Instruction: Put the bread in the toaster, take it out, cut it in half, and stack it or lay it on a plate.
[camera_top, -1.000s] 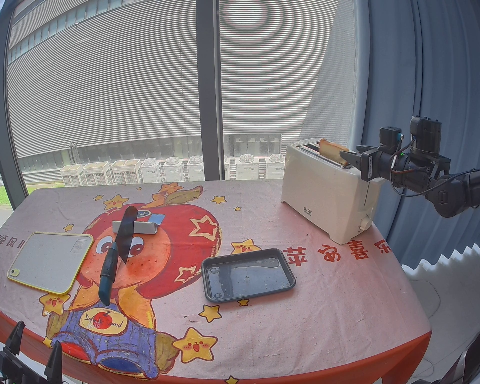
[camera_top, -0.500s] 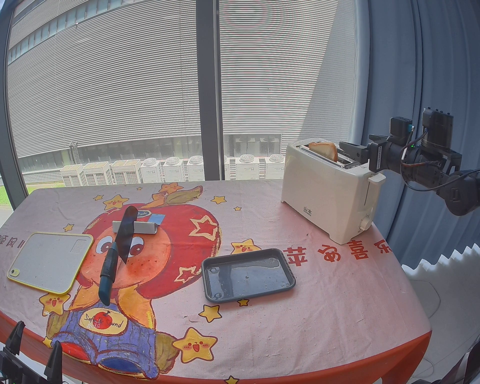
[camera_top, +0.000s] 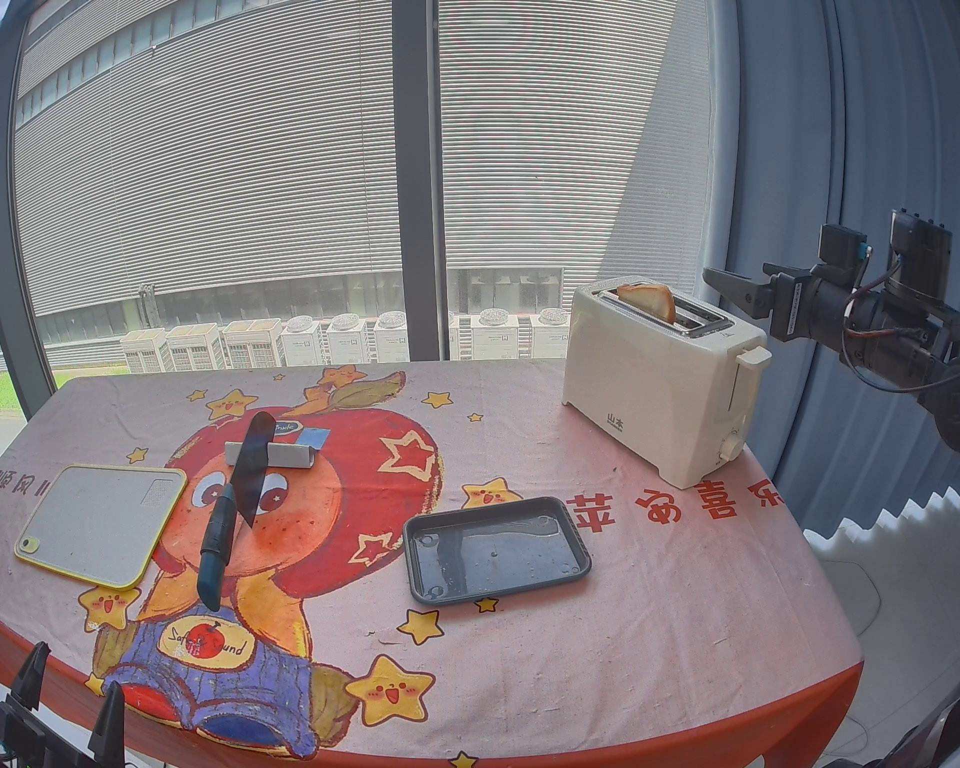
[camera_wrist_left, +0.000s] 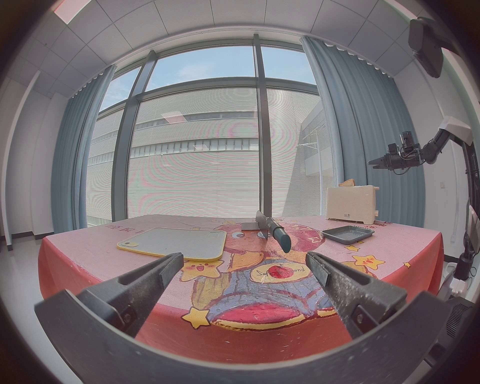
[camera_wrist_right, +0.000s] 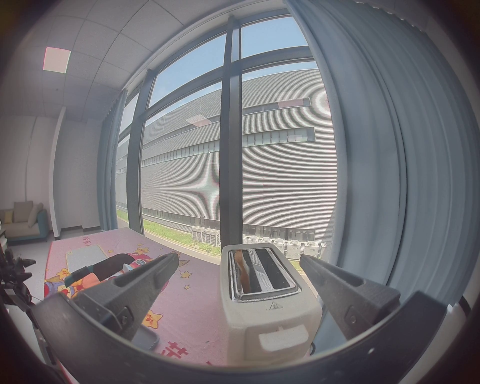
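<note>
The bread (camera_top: 647, 298) stands in a slot of the toaster (camera_top: 660, 390), top poking out, and the right claw (camera_top: 728, 285) hangs spread and empty just off its end, so loading looks done and the lever (camera_top: 752, 357) wants pushing down next.

1 toaster (camera_top: 660, 380), white, with 2 slots (camera_wrist_right: 267, 272) on top. 1 slice of bread (camera_top: 647, 298), standing in one of the slots. 1 dark rectangular tray (camera_top: 497, 548). 1 knife (camera_top: 230, 505), blue handle, black blade. 1 small white block (camera_top: 290, 456) under the blade. 1 cutting board (camera_top: 100, 522), pale with a yellow-green rim. 1 counter (camera_top: 700, 620) under 1 printed cloth (camera_top: 330, 480). 2 hands: right hand (camera_top: 735, 288) and left hand (camera_wrist_left: 245, 259), 2 fingers (camera_wrist_left: 145, 285) each.
</note>
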